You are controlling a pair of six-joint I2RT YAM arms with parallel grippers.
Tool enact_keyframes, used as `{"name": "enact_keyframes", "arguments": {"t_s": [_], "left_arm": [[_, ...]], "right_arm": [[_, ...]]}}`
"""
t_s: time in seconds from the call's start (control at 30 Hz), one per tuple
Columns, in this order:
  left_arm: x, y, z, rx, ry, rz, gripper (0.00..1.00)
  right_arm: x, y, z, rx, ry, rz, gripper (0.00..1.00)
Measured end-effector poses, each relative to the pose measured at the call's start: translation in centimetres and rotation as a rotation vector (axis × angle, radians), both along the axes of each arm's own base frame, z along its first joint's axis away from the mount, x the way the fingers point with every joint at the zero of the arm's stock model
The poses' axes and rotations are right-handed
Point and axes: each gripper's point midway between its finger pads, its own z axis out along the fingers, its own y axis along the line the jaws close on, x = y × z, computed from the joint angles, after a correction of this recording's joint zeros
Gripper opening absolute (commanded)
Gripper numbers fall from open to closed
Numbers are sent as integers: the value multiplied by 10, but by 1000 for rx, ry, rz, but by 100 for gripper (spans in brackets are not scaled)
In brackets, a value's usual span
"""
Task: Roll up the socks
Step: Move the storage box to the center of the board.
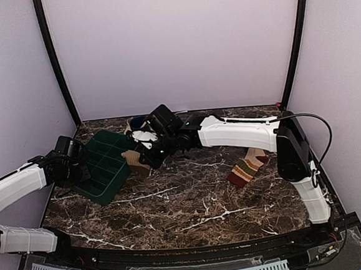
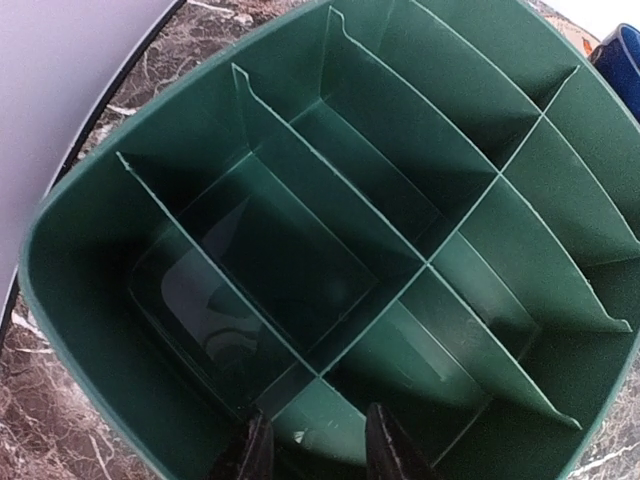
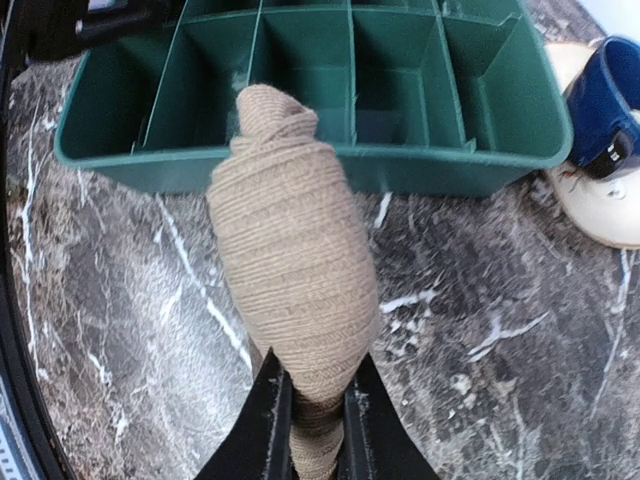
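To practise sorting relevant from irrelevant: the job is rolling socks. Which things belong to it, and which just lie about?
Job:
tan sock, rolled, in the right fingers
striped sock, unrolled

Lying about:
green tray
blue and cream object

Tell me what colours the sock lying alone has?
The striped sock is tan with red and brown bands; the top view shows it best.

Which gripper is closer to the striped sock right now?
Right. The right gripper, holding the rolled tan sock, is mid-table beside the green tray; the striped sock lies toward its arm's base. The left gripper is at the tray's opposite side, farther away.
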Motion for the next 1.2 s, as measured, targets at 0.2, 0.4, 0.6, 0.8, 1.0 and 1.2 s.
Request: {"name": "enact_keyframes", "arguments": {"t_s": [0.2,0.4,0.6,0.8,1.0,1.2], "left_arm": [[4,-5,-11,-25,29,-11,34],[7,-10,-20,-41,52,-30,35],[9,-14,-29,-49,82,-43,35],[13,-16,-37,-66,92,-30,0],[21,-20,-36,-89,78,-41,0],[19,-24,-36,-110,76,-61,0]], "right_arm": [[17,12,24,52,-83,-28,0],[28,23,40,93,-138,-34,0],[29,25,42,100,-150,-32,0],[30,25,42,100,-164,-23,0],[31,24,38,91,-174,-24,0],[32,23,32,78,-177,-27,0]]}}
